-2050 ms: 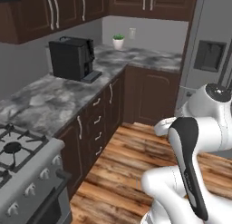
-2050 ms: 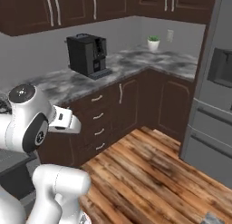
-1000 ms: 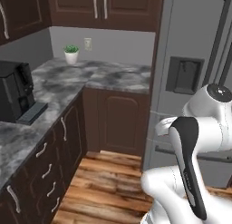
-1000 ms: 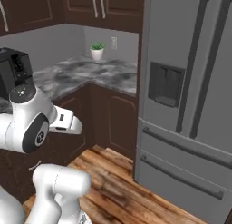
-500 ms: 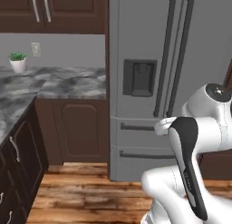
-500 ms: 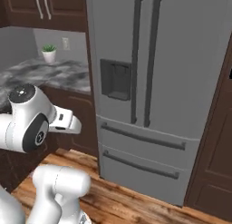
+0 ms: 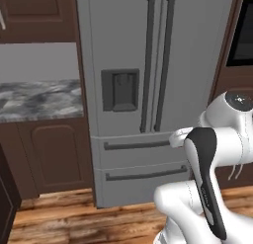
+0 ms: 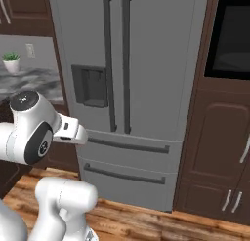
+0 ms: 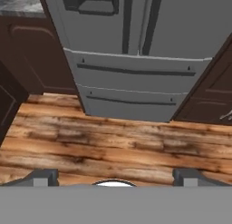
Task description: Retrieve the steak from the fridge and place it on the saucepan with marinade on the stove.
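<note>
The fridge [image 7: 118, 40] stands straight ahead, tall and grey, with both doors shut and two long dark handles [image 7: 157, 60] at its middle. It also faces me in the right base view [image 8: 161, 64], and its bottom drawers [image 9: 136, 82] show in the hand view. My gripper [image 9: 117, 177] is open, nothing between its fingertips [image 9: 43, 177], and hangs over the wooden floor well short of the fridge. The arm is folded close to the base. The steak, the saucepan, the marinade and the stove are out of view.
A marble counter [image 7: 39, 97] over dark brown cabinets runs left of the fridge, with a small potted plant [image 8: 10, 59] on it. A built-in oven [image 8: 232, 35] and dark cabinet doors [image 8: 219, 137] sit to the right. Wooden floor [image 9: 113, 137] lies ahead.
The base has turned, so the views swung from the stove corner and counter round to face the fridge. The arm's pose and the open gripper are unchanged.
</note>
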Controlling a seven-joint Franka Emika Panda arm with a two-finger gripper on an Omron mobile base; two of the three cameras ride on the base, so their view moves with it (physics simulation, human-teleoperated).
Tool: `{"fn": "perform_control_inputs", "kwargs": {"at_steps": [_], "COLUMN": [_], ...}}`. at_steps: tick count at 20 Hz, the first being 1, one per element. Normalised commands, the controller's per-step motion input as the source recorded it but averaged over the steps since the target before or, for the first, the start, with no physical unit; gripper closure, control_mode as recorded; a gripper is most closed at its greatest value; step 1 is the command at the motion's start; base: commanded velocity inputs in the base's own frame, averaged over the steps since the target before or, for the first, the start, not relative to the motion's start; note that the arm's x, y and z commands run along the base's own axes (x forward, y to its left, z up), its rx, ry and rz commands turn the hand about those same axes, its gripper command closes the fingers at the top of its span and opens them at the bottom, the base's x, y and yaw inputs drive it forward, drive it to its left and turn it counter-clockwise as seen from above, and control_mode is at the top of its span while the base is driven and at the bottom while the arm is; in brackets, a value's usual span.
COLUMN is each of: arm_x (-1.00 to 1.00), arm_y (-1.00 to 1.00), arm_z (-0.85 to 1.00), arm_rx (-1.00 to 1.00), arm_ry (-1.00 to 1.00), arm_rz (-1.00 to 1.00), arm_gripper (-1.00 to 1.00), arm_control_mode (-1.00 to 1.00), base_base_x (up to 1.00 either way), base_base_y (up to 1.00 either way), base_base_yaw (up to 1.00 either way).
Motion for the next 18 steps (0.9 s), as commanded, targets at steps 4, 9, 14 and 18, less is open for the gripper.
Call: {"fn": "perform_control_inputs", "kwargs": {"at_steps": [4,9,14,18], "arm_x": [0.00,0.00,0.00,0.00], "arm_y": [0.00,0.00,0.00,0.00], "arm_z": [0.00,0.00,0.00,0.00], "arm_rx": [0.00,0.00,0.00,0.00], "arm_ry": [0.00,0.00,0.00,0.00], "arm_rz": [0.00,0.00,0.00,0.00], "arm_gripper": [-1.00,-1.00,-1.00,-1.00], "arm_control_mode": [1.00,1.00,1.00,1.00], "base_base_x": [0.39,0.50,0.39,0.40], "base_base_y": [-0.51,-0.35,-0.26,-0.24], "base_base_yaw": [-0.20,-0.09,0.01,0.09]}}
